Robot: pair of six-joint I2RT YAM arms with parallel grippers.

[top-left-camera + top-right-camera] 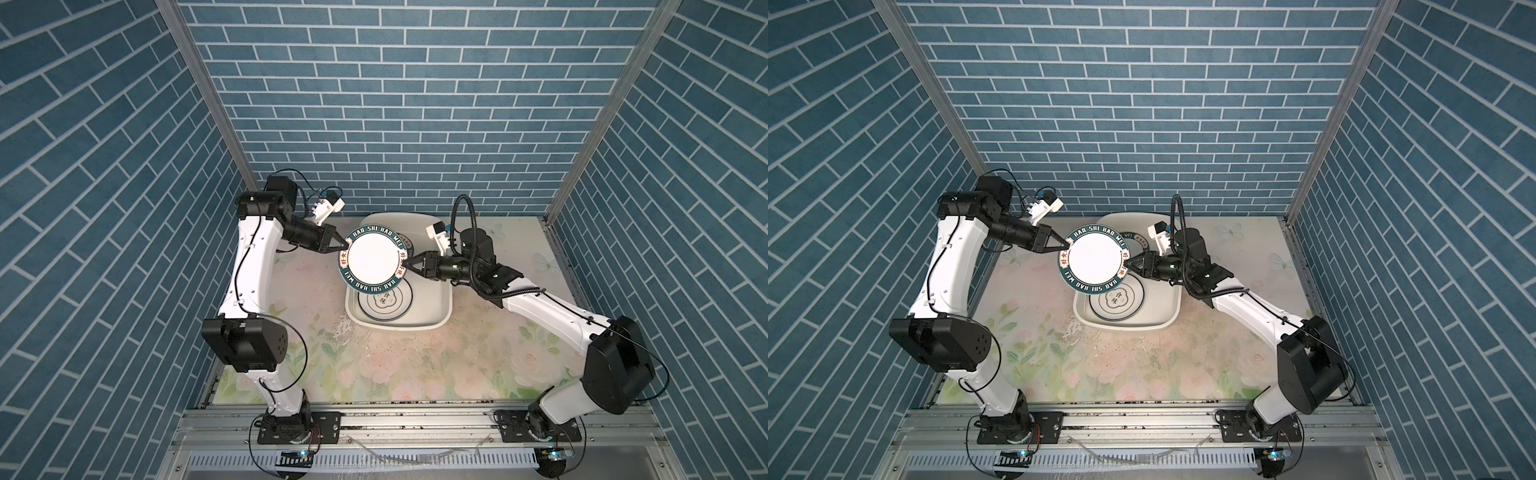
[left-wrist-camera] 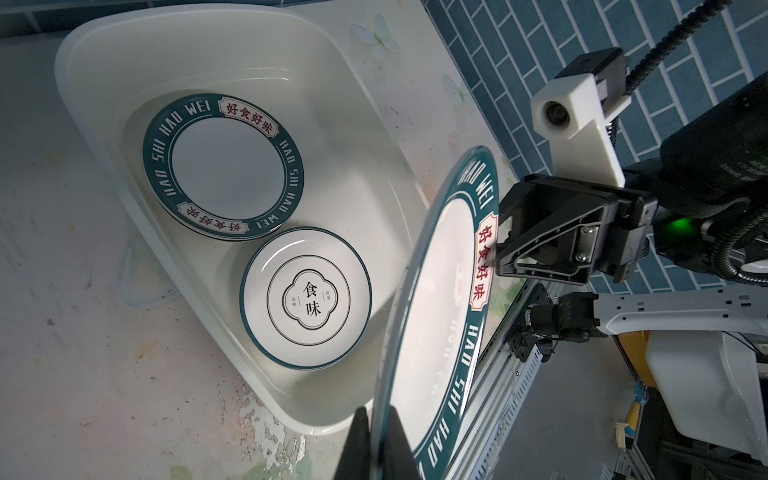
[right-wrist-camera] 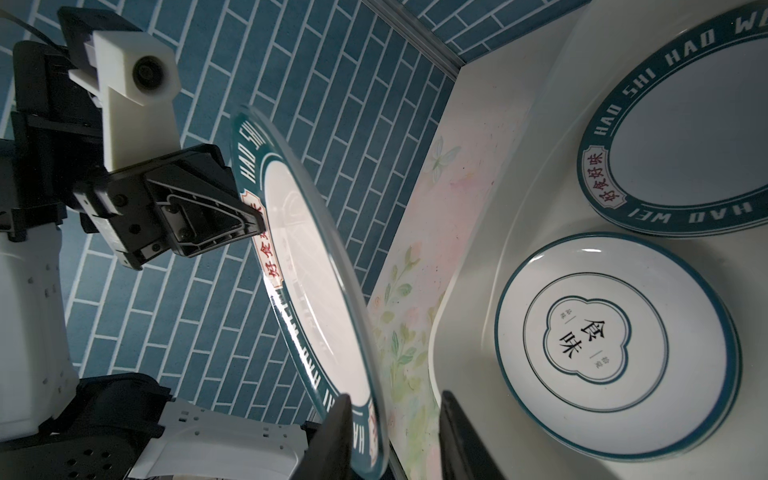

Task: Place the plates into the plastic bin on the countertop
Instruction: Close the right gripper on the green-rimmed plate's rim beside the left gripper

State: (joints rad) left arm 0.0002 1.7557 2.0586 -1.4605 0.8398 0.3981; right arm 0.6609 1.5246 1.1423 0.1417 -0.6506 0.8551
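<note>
Green-rimmed plate (image 1: pixel 371 259) hovers over the plastic bin (image 1: pixel 440 308), my left gripper (image 1: pixel 344 246) clamped at its nine o'clock, my right gripper (image 1: pixel 403 266) agape around three o'clock, needing a square pinch next.

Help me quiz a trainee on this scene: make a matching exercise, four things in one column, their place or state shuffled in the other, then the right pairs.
Things
1. raised lettered plate
2. emblem plate
3. lettered plate in the plastic bin
4. right gripper

Places or states
A. flat at the near end of the plastic bin
B. fingers apart, either side of the raised plate's rim
C. in the air above the bin, clamped by the left gripper
D. flat at the bin's far end

Pairs: 1-C, 2-A, 3-D, 4-B
</note>
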